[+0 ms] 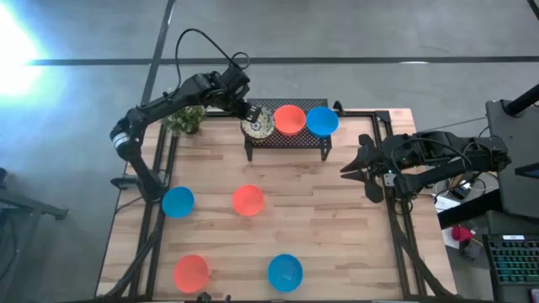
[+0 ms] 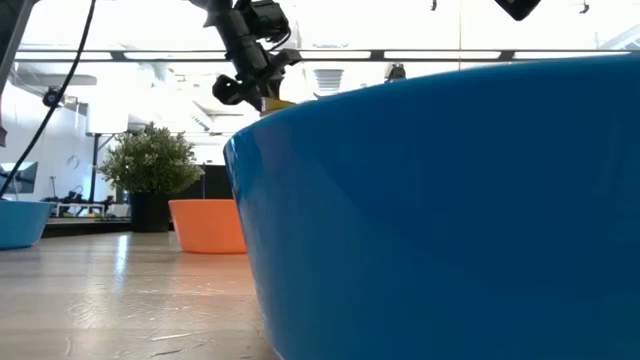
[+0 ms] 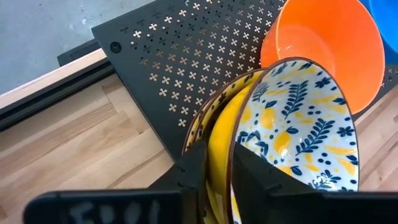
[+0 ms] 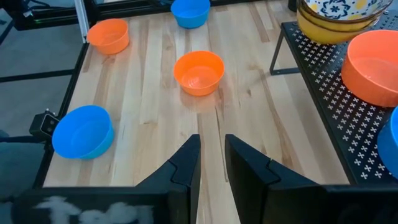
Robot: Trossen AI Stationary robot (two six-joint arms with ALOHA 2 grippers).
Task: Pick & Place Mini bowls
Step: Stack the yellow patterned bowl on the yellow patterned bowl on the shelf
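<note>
Three cream, dark-patterned mini bowls [image 3: 298, 124] with yellow outsides sit nested at the left end of the black mesh rack [image 3: 180, 56]. An orange-red bowl [image 1: 290, 119] and a blue bowl [image 1: 322, 121] stand on the rack beside them. My left gripper [image 1: 250, 112] is over the stack, open, its fingers either side of the top bowl's rim [image 3: 234, 146]. Two blue bowls [image 1: 178, 202] [image 1: 285, 273] and two orange-red bowls [image 1: 248, 200] [image 1: 191, 273] rest on the table. My right gripper [image 4: 212, 146] hangs above the table's right side, slightly open and holding nothing. My left gripper [image 3: 219, 158] straddles the top patterned bowl's rim, one finger [image 3: 261, 180] inside and one outside, slanting down from the far left. A strip of yellow outer wall [image 3: 221, 140] shows between the outer finger and the rim. I cannot tell whether the inner finger touches. The bowl sits nested in the one below.
A small green potted plant [image 1: 187, 119] stands at the far left corner beside the rack. In the low view the near blue bowl [image 2: 450, 200] fills the foreground. Bare wood lies between the rack and the loose bowls [image 4: 155, 93]. A keyboard [image 1: 515, 263] sits off the table's right.
</note>
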